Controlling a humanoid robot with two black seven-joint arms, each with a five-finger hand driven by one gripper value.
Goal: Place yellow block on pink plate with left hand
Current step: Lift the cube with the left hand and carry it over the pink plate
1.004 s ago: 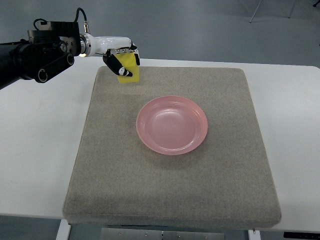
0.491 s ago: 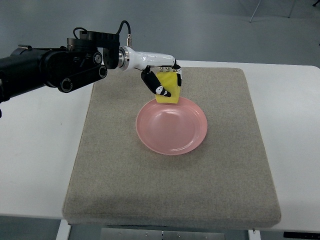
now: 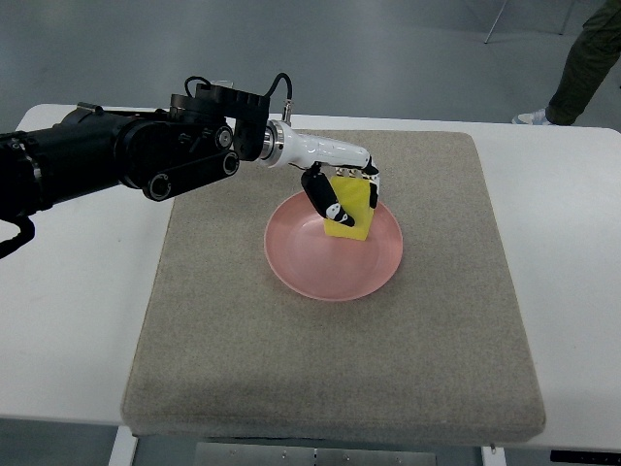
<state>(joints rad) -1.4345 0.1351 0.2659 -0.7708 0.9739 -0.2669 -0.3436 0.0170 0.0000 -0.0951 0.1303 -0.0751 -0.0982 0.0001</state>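
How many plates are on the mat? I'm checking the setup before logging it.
1. The pink plate lies near the middle of the grey mat, beneath the yellow block held by the left hand.

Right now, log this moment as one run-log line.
left hand: fingers shut on yellow block | block: over pink plate, contact unclear | mat: under plate | right hand: not in view

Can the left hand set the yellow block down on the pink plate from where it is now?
Probably yes. The left hand grips the yellow block right over the pink plate, whose surface is bare, so nothing appears to block lowering it.
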